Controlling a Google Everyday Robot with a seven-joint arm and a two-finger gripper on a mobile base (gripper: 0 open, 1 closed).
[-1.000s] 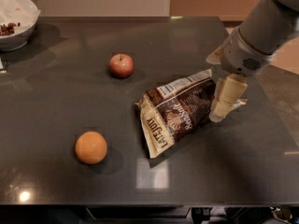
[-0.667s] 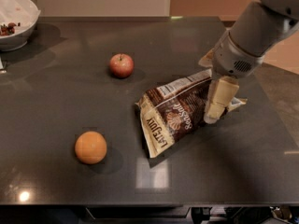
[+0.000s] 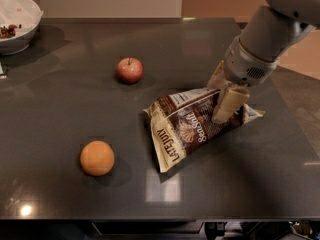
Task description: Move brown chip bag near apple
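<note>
Since one second ago, the hand (image 3: 226,104) and its grey cylindrical arm (image 3: 265,44) have slid leftward, from the right end of the crinkled dark brown chip bag (image 3: 192,129) to a place over its upper middle. The bag itself has not shifted on the dark glossy worktop (image 3: 60,114). You may read this as the approach closing in, with transport not yet begun. The bag lies flat, right of centre, well apart from the small red apple (image 3: 130,70) up and to its left. A round orange fruit (image 3: 97,158) lies front left. The arm slopes down from the upper right, and the hand points down at the bag's face. The hand is partly open and closing, but you cannot tell whether it is already gripping.
</note>
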